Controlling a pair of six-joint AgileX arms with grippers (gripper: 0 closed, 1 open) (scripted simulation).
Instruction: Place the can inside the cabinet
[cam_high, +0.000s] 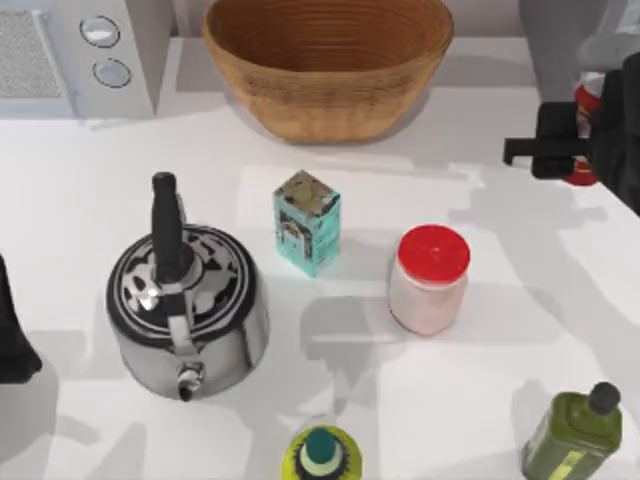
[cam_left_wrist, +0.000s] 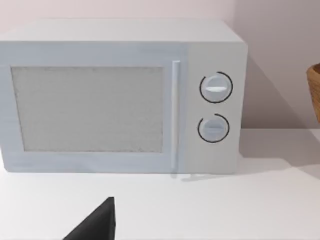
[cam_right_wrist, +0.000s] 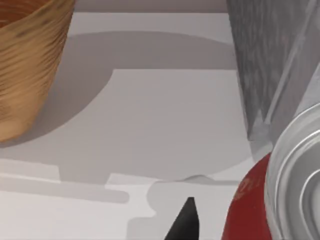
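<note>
Can close under my right wrist camera.
Its red side and silver top (cam_right_wrist: 295, 185) sit beside the speckled grey cabinet (cam_right_wrist: 265, 55); the wicker basket (cam_right_wrist: 27, 60) stands well apart across the white table (cam_right_wrist: 165, 115).

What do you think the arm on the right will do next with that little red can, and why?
Probably carry it a little further toward the cabinet. The right gripper sits at the table's far right edge with the can right by it, and the right wrist view shows the cabinet's grey side close beyond the can. Whether the can is firmly gripped is unclear. The left arm is parked at the left edge.
</note>
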